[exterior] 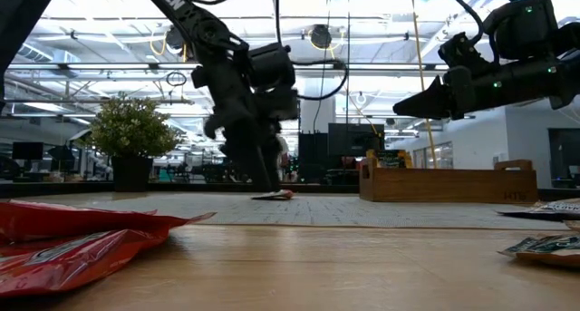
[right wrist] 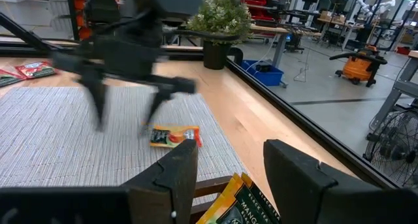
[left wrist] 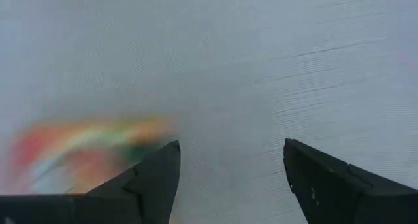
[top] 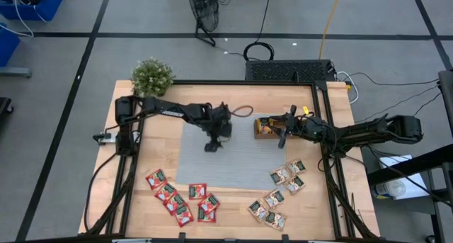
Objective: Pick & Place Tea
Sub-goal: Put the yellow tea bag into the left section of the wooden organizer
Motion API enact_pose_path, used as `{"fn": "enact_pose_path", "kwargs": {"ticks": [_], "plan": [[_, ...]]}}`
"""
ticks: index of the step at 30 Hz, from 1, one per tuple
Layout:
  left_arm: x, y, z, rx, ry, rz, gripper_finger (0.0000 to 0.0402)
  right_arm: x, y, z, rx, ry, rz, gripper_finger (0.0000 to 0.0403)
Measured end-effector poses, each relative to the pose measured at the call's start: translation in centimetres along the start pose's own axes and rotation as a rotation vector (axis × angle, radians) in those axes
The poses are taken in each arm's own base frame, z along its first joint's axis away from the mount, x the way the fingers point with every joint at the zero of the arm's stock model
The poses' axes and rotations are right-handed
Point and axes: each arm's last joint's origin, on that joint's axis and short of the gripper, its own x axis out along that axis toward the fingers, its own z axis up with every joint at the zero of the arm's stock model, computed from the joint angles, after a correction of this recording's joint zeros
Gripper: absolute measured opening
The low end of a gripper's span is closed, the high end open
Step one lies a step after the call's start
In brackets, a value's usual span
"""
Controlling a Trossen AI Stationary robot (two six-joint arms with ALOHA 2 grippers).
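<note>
An orange-yellow tea sachet (right wrist: 173, 136) lies flat on the grey mat (top: 241, 165), blurred in the left wrist view (left wrist: 85, 152). My left gripper (top: 211, 147) stands open over the mat, pointing down. The sachet sits just outside one of its fingers (left wrist: 153, 178), not between them. My right gripper (top: 283, 133) is open and level over the wooden tray (top: 265, 128), where a yellow-green sachet (right wrist: 235, 201) stands. Several red sachets (top: 180, 200) lie on the table near the front left. Several pale and green ones (top: 279, 190) lie at the front right.
A potted plant (top: 152, 76) stands at the table's far left corner. A black frame runs along the table's far, left and right sides. Bare mat stretches between the left gripper and the tray.
</note>
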Motion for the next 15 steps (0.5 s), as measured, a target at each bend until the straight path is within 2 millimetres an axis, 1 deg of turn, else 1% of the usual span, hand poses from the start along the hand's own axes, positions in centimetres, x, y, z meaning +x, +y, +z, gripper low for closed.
{"fn": "enact_pose_path", "kwargs": {"ticks": [2,4,8,11,13,15], "plan": [[0.3,-0.7,0.4,0.05,-0.012,-0.031,0.0271,0.0,0.0,0.0,0.0,0.0,0.0,0.016],[0.4,-0.8,0.6,0.052,-0.002,0.039,0.0271,0.0,0.0,0.0,0.0,0.0,0.0,0.016],[0.2,0.2,1.2,-0.029,-0.016,0.283,0.0271,0.0,0.0,0.0,0.0,0.0,0.0,0.016],[-0.3,1.3,2.2,-0.08,-0.099,0.486,0.0271,0.0,0.0,0.0,0.004,0.0,0.0,0.016],[-0.8,2.0,2.8,-0.114,-0.174,0.56,0.0271,0.0,0.0,0.0,0.006,0.0,0.0,0.016],[-1.1,2.5,3.0,-0.118,-0.216,0.588,0.0271,0.0,0.0,0.0,0.007,0.0,0.0,0.016]]}}
